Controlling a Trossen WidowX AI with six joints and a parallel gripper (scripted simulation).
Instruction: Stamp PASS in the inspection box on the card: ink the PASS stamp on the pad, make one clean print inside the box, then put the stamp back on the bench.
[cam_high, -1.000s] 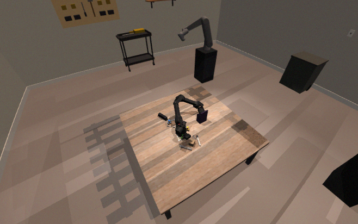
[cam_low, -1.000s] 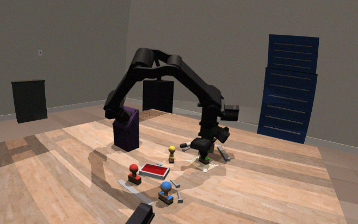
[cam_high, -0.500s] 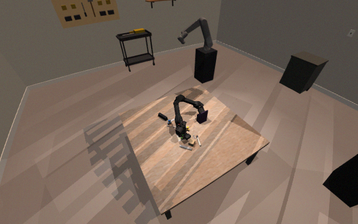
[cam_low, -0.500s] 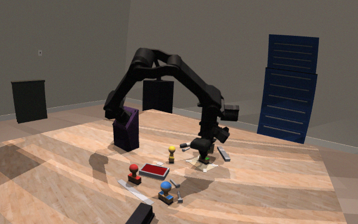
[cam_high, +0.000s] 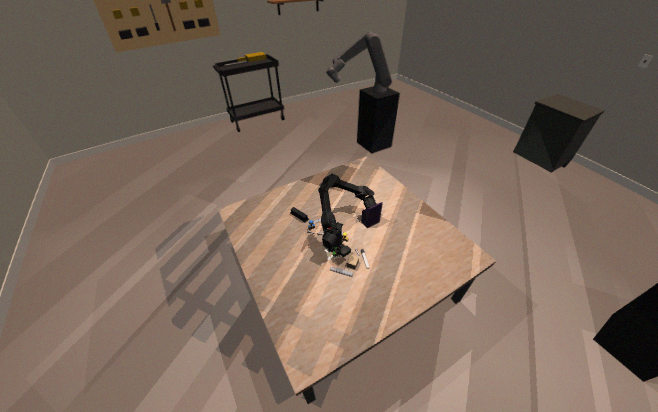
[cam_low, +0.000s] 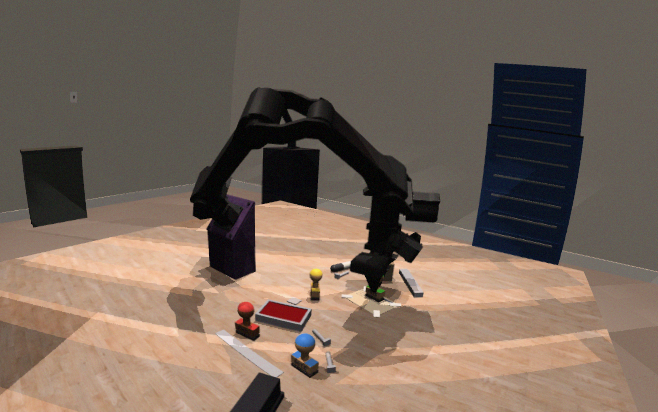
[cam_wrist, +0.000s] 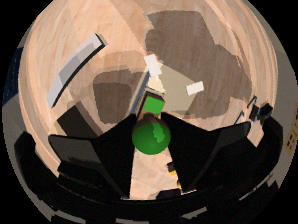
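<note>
My gripper (cam_low: 374, 284) (cam_wrist: 148, 116) is shut on the green-knobbed stamp (cam_low: 376, 291) (cam_wrist: 151, 138), which is roughly upright, base down. The stamp is over the tan card (cam_low: 366, 303) (cam_wrist: 181, 91), at or just above its surface; contact cannot be told. White tabs (cam_low: 376, 313) (cam_wrist: 195, 88) lie at the card's edges. The inspection box and any print are hidden or too small to make out. The red ink pad (cam_low: 283, 312) lies in its grey tray, left of the card in the exterior view. No lettering on the stamp is readable.
Red (cam_low: 246, 309), blue (cam_low: 305, 343) and yellow (cam_low: 315, 274) stamps stand around the pad. A grey bar (cam_low: 411, 283) (cam_wrist: 75, 70), a block (cam_high: 352, 263) and a white marker (cam_high: 365, 259) lie near the card. A flat strip (cam_low: 249, 353) and a black box (cam_low: 258, 395) are farther off.
</note>
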